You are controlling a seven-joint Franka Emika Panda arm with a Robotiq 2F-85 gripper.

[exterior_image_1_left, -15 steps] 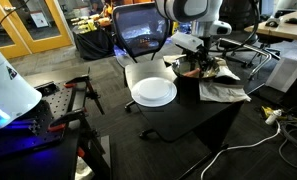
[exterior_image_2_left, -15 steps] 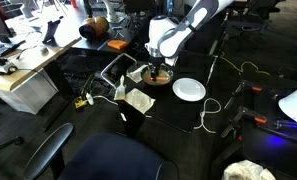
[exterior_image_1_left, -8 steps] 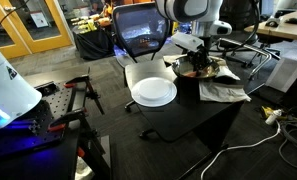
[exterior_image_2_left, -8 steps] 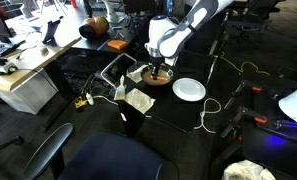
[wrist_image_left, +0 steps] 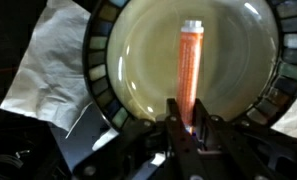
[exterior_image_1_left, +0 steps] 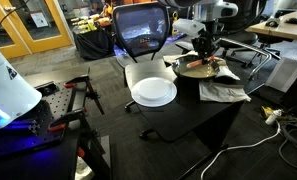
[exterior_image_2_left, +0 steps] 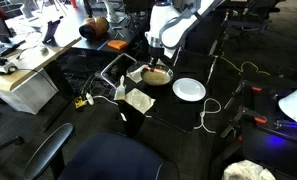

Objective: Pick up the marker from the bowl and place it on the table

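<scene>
In the wrist view the orange-red marker [wrist_image_left: 189, 70] stands lengthwise between my fingers, and my gripper [wrist_image_left: 189, 125] is shut on its near end. Below it lies the round ceramic bowl [wrist_image_left: 138, 60], its inside bare. In both exterior views the gripper [exterior_image_1_left: 204, 52] [exterior_image_2_left: 155, 62] hangs a little above the bowl [exterior_image_1_left: 196, 69] [exterior_image_2_left: 158, 77], which sits on the black table [exterior_image_1_left: 188, 115] [exterior_image_2_left: 178, 112]. The marker is visible in the first exterior view.
A white plate [exterior_image_1_left: 153, 92] [exterior_image_2_left: 189, 89] lies on the table beside the bowl. Crumpled white paper [exterior_image_1_left: 224, 92] [exterior_image_2_left: 140, 99] [wrist_image_left: 48, 70] lies on the bowl's other side. Office chairs, cables and desks surround the table.
The jaws have shut on the marker. The arm has risen, lifting the marker up out of the bowl.
</scene>
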